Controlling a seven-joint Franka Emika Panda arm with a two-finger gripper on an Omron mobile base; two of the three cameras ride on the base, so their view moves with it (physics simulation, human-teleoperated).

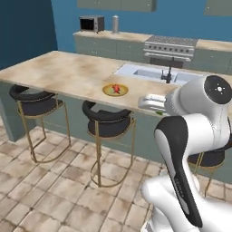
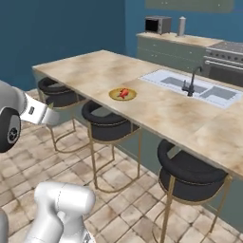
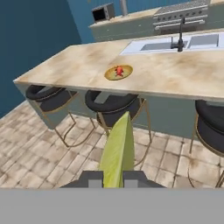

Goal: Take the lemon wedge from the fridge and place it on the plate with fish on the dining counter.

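Observation:
The lemon wedge, yellow-green and narrow, stands up between my two dark fingertips, with my gripper shut on it. I hold it above the tiled floor, short of the stools. Ahead lies the dining counter, beige marbled stone. The plate with fish rests near the counter's front edge, a red fish piece in its middle. The same plate shows in both base views, left of the sink. The fridge is out of view.
Black stools with gold legs line the counter's near side, below the plate. A sink with a dark tap is set into the counter. Behind stand a stove and a microwave.

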